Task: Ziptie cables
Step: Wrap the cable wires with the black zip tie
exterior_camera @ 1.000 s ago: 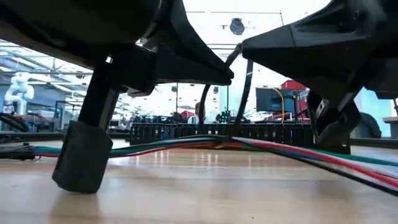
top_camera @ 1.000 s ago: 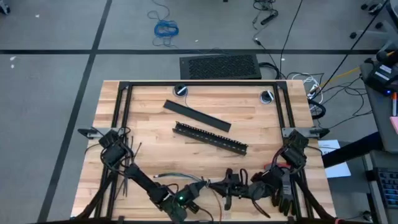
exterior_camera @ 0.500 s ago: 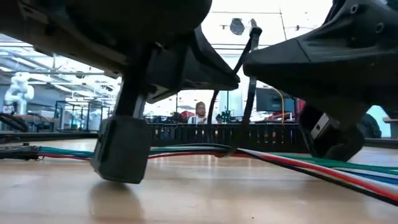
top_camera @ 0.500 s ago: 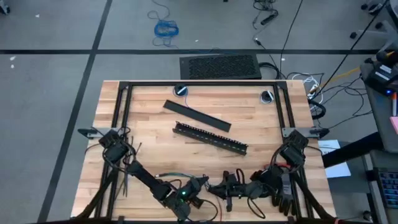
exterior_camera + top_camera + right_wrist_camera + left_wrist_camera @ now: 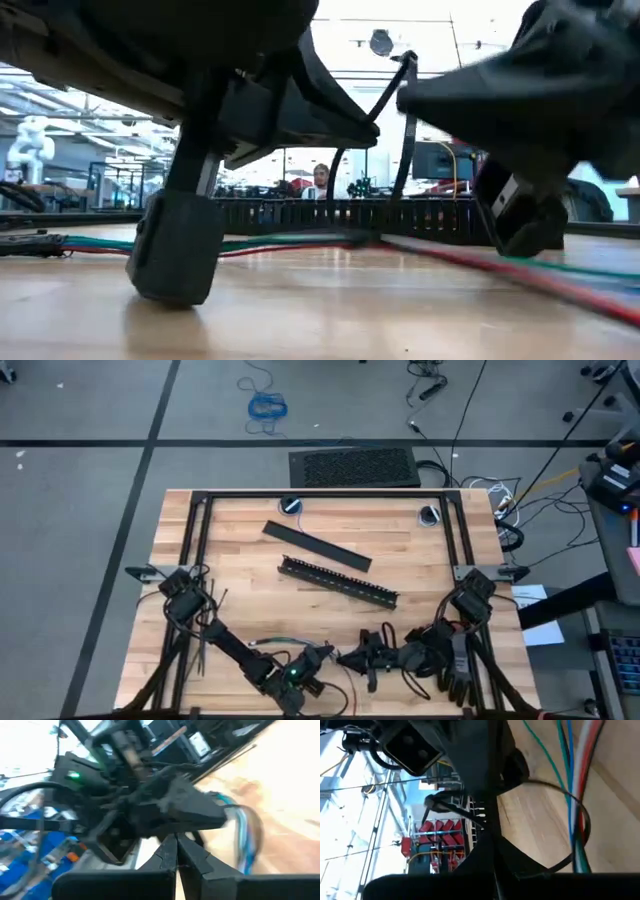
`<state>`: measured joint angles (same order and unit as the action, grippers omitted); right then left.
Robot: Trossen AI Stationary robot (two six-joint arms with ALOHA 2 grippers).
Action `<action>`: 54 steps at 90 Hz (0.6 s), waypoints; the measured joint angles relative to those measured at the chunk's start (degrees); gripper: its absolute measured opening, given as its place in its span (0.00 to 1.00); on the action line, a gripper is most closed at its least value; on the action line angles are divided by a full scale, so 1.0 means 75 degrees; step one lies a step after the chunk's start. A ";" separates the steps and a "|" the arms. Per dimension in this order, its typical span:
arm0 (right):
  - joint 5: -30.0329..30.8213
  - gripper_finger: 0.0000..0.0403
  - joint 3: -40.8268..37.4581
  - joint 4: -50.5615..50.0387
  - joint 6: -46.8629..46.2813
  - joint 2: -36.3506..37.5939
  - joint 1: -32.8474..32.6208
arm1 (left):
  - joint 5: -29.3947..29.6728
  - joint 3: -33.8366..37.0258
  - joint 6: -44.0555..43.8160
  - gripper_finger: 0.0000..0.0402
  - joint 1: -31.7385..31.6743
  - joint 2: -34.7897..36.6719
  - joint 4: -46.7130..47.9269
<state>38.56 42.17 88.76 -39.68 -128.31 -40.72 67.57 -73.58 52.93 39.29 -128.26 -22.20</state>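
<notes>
left gripper (image 5: 322, 657) has edged toward the right gripper (image 5: 352, 657) — ziptie (image 5: 403, 120) loop seemingly tighter.

Was a table (image 5: 240, 575) of pale wood strips, smooth, with a soft sheen in the low view. Looked matt black plastic on the slotted bar (image 5: 338, 582) and the flat bar (image 5: 316, 547). Wore smooth, slightly glossy plastic coating on the cables (image 5: 576, 795), in green, blue, white and red. Seemed thin, smooth black plastic for the ziptie (image 5: 570, 815) looped around them. Showed matt dark casing on the left gripper (image 5: 322, 657) and right gripper (image 5: 352, 656). Lay dull grey and matt as the floor (image 5: 90, 480).
</notes>
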 joint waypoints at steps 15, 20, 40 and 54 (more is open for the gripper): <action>-0.0001 0.00 0.0003 -0.0082 0.0010 -0.0006 0.0002 | -0.0606 -0.0008 -0.0958 0.00 -0.0108 0.0025 -0.0086; -0.0005 0.00 0.0003 -0.0092 0.0024 -0.0006 0.0002 | -0.0696 -0.0009 -0.1270 0.00 -0.0097 0.0025 -0.0090; -0.0016 0.00 0.0006 -0.0163 0.0015 -0.0006 -0.0001 | -0.0797 -0.0006 -0.2223 0.02 -0.0108 0.0022 -0.0188; 0.0046 0.00 0.0003 -0.0047 0.0075 -0.0006 0.0002 | -0.1004 -0.0017 -0.2247 0.04 -0.0169 0.0022 -0.0036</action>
<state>38.91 42.19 88.41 -39.12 -128.35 -40.71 60.04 -73.71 36.07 38.02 -128.09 -22.46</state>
